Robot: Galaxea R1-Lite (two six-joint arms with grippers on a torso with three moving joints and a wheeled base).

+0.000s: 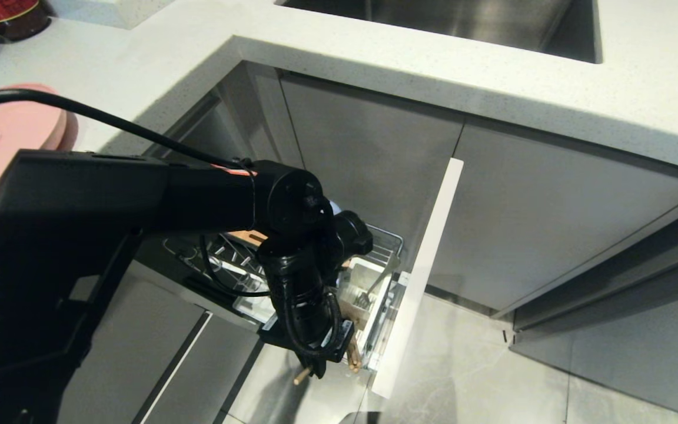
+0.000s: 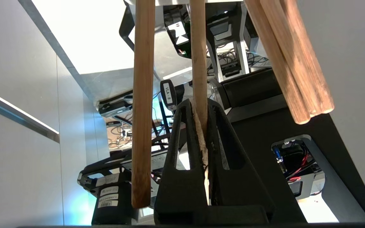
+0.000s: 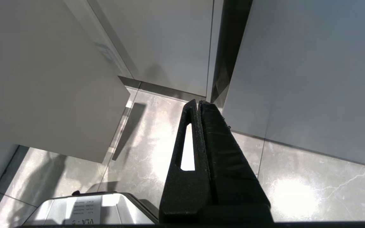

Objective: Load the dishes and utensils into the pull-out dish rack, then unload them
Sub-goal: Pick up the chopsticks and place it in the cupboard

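1. Closest thing first: the left gripper [image 2: 203, 133] is clamped tight on just one chopstick [image 2: 199, 63], pinched right at the fingertips. That's a thin hold, so I'd guess the stick could swivel or slide out if it bumps anything.
2. Next to it in the left wrist view, a second stick [image 2: 143, 104] hangs loose and isn't between the jaws at all. If the arm lifts, that one probably stays behind or tips over, so the pair gets split.
3. A bundle of other wooden sticks [image 2: 296, 63] sits just beside the held one. It could snag on them.
4. From the head view, the gripper is down at the white cutlery box [image 1: 368, 282] at the front of the pull-out dish rack [image 1: 386, 241], near the cabinet front panel [image 1: 427, 265]. Tight spot; knocking the panel looks possible.
5. Farther off, the pink plate [image 1: 15, 141] is up on the counter [image 1: 374, 41].
6. The right gripper [image 3: 199, 109] is closed on nothing, parked above the floor.
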